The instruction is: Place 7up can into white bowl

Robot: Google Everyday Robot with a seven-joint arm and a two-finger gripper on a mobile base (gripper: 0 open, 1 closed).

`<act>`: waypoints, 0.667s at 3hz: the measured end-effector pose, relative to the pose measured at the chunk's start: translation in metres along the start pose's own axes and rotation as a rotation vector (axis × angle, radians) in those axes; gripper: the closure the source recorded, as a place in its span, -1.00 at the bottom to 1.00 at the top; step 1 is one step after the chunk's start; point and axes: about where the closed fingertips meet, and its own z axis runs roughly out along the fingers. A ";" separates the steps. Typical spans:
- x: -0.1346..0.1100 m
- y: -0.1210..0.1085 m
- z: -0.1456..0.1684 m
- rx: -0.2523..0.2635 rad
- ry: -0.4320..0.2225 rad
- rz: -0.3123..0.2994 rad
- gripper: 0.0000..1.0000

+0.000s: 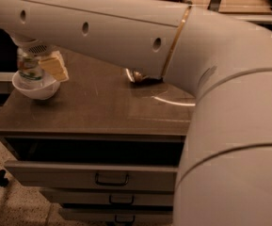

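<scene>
Where the table [102, 109] ends at the far left, the bowl [36, 92] sits close to the edge. The can [29, 69] stands upright directly over it, long axis vertical, its lower end below the rim. The gripper [37, 65] reaches in from above and is open around the can, one tan pad [55, 66] at the can's right side. The release therefore looks to be straight down: the jaws have already parted. Well apart to the right, another can [138, 76] lies half hidden behind the arm [126, 32].
</scene>
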 end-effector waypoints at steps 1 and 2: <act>0.000 0.000 0.000 0.000 0.000 0.000 -1.00; 0.003 0.002 0.004 -0.046 -0.077 0.015 -1.00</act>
